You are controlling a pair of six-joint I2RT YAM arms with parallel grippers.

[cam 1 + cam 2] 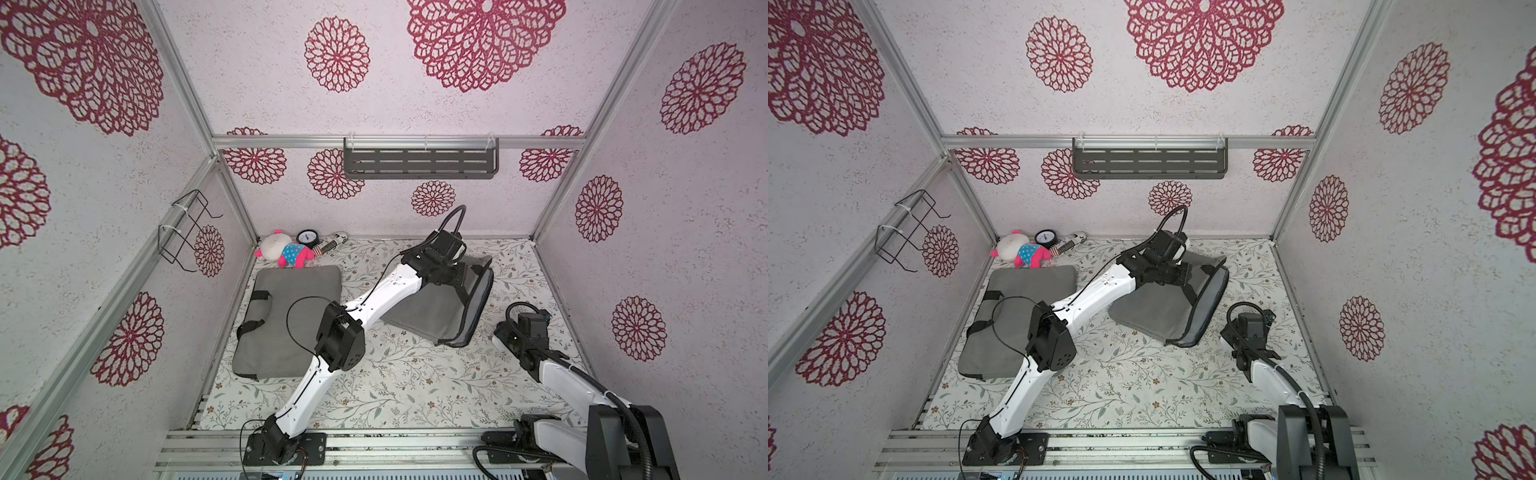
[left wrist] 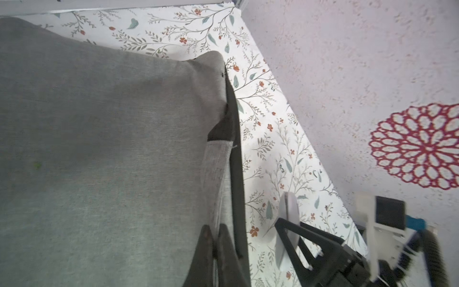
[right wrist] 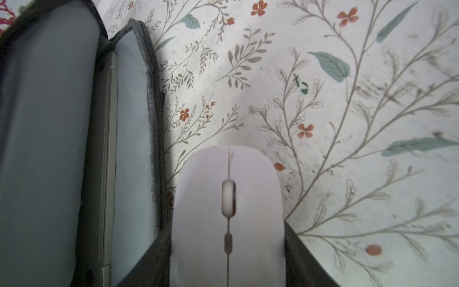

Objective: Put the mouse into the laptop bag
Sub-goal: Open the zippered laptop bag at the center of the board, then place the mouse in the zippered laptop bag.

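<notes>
On the tabletop [image 1: 415, 386] both top views show me the laptop bag [image 1: 419, 316], flap raised, yet only the left wrist view shows my left fingers [image 2: 215, 233] pinched shut on its edge, and both wrist views show the right fingers [image 3: 227, 248] gripping the mouse [image 3: 228, 211] beside its open mouth.

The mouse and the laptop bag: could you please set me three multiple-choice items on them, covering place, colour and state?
1. Where is the mouse? A. in the right claw, beside the laptop bag; B. inside the bag; C. on a chair.
2. What colour is the mouse? A. black; B. white; C. red.
3. How is the laptop bag held by the left claw? A. zipped shut; B. open; C. folded in half.
Key: 1 A, the claw clamps it outside the bag's rim; 2 B, its shell is white; 3 B, its pale lining shows.
</notes>
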